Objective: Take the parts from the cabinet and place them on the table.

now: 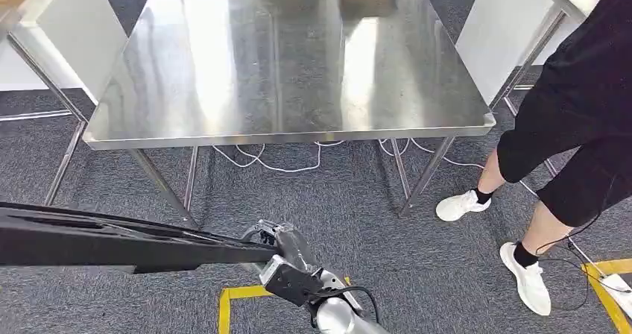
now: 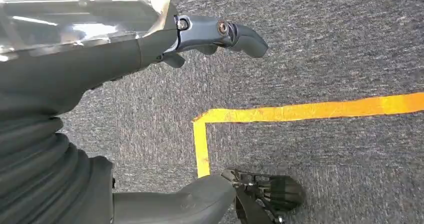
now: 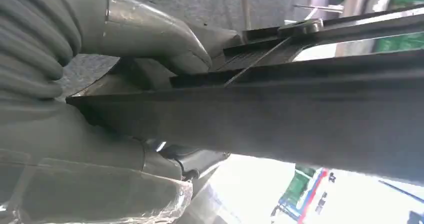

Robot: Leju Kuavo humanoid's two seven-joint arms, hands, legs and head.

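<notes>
A long flat black part (image 1: 112,241) stretches from the left edge of the head view to the bottom centre, held level above the carpet. My right hand (image 1: 287,263) grips its near end; in the right wrist view the thumb and fingers of that hand (image 3: 150,39) clamp the black part (image 3: 300,119) from both sides. The bare steel table (image 1: 291,58) stands ahead of me, its front edge a short way beyond the part. My left hand (image 2: 100,84) hangs over the carpet with its fingers apart and nothing in it.
A person in black shorts and white shoes (image 1: 574,125) stands by the table's right front corner. White panels on metal frames flank the table on both sides. White cables (image 1: 276,162) lie under it. Yellow tape (image 1: 238,293) marks the carpet near my feet.
</notes>
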